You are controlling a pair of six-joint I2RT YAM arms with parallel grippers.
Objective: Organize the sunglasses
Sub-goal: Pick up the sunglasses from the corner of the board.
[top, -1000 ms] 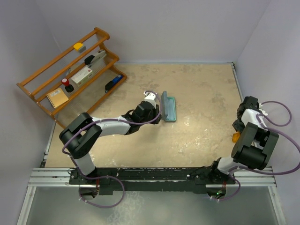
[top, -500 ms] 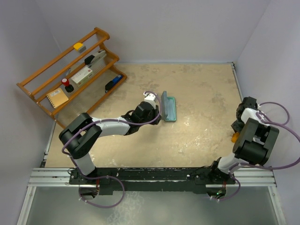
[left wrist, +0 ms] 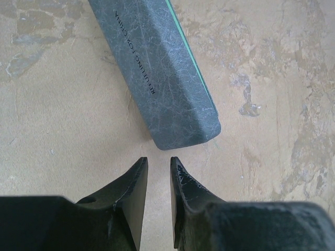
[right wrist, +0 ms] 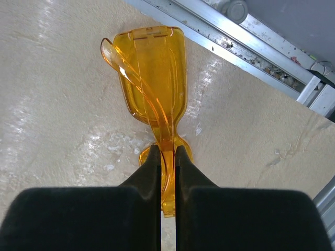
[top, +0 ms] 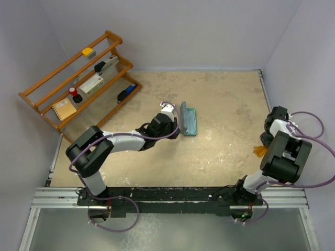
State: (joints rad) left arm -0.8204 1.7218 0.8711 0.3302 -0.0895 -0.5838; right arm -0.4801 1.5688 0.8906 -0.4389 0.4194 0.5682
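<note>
Since a second ago, the right end effector (right wrist: 167, 157) has clenched on the orange sunglasses (right wrist: 152, 73) near the right edge of the worktop (left wrist: 63, 130). Slightly parted, the left end effector (left wrist: 158, 172) grasps nothing, just short of the case (left wrist: 157, 68) lettered "REFUELING FOR CHINA".

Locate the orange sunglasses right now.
The orange sunglasses are at the right edge of the table in the top view, beside the right arm; the right wrist view shows the right hand shut on them.
</note>
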